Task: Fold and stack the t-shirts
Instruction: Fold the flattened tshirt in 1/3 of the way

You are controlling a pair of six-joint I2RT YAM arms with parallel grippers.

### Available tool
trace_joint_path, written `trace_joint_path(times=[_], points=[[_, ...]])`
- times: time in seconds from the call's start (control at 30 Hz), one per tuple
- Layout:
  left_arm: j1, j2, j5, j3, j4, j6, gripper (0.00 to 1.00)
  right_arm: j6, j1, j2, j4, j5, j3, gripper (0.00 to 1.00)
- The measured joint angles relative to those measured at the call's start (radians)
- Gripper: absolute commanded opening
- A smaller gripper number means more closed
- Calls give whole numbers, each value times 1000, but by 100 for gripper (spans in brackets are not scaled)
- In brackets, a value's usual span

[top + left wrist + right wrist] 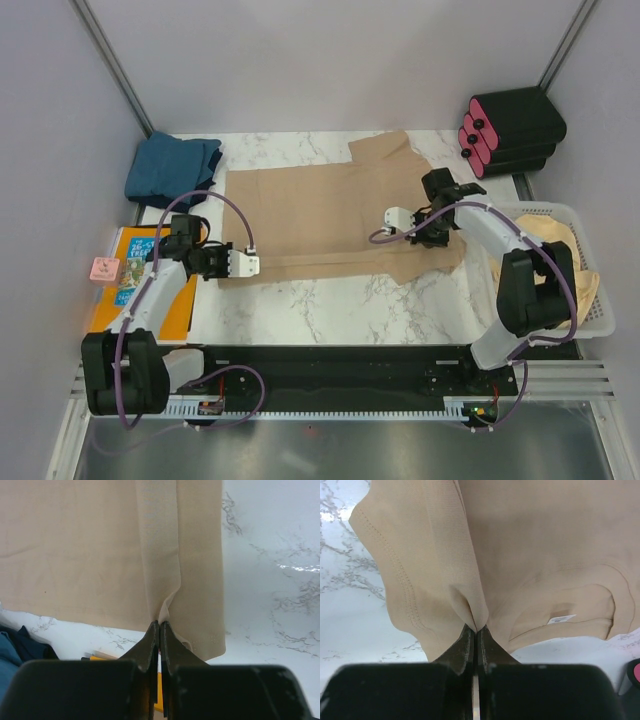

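Between the two claws, the tan t-shirt [320, 210] lies spread flat across the marble table [320, 310], hem toward the left claw and collar toward the right one, with a long fold line running from one to the other.

The left claw [252, 266] is pressed together on the hem edge. In its wrist view the jaws are shut on a small raised pleat of the tan cloth [75, 545], and the folded strip runs straight ahead of the tips [159, 625]. To its right is bare marble [280, 555]. Behind and to its left lie an orange-and-blue book [135, 280] with a small pink block [105, 269] on it. The folded teal t-shirt [172, 168] sits on its left too, clear of the tan one.

The right claw [418, 235] is also closed, pinching the shoulder of the shirt [545, 540] between sleeve and neck. From its tips [477, 629] the stitched sleeve hem falls away to the left and the collar [570, 605] with its neck label [561, 619] lies to the right. Open marble [340, 570] shows past the sleeve. To the right of this claw stands a white basket [600, 310] holding pale beige cloth [557, 233], and off to its right a black and pink object [510, 130] sits near the shirt's corner.

On the near side of both claws, a band of bare table runs along the shirt's front edge
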Motion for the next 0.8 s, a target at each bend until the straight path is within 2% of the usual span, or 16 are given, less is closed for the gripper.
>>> trace_joint_path(times=[0.43, 0.8], points=[[11, 130, 2, 74, 71, 2, 2, 0, -3, 86, 23, 8, 92, 0], [12, 179, 2, 87, 110, 3, 2, 0, -5, 139, 39, 10, 137, 0]])
